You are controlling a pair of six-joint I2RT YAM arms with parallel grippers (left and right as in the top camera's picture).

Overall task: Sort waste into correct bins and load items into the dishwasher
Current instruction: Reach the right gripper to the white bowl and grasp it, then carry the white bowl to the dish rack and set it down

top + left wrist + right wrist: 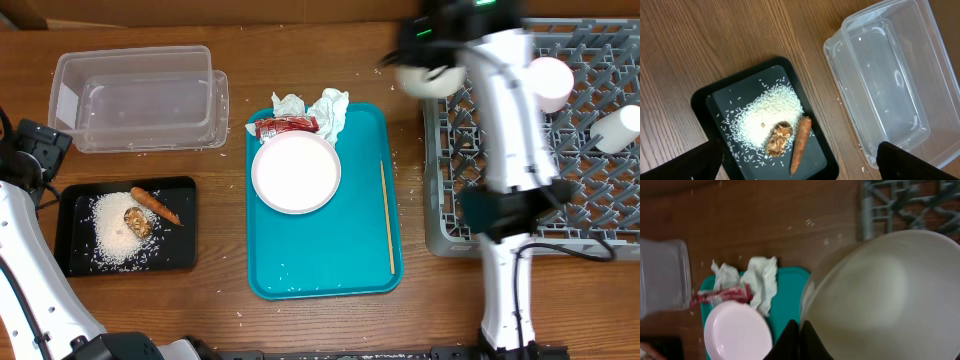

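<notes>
Overhead, right arm (510, 120) stretches forward, end effector (800, 331) gripping bowl (880, 295).

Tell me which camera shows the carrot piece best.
Left wrist: the carrot piece lies whole and close up on the black tray, beside the brown lump. Overhead shows it small; right wrist shows no carrot I can make out.
</notes>
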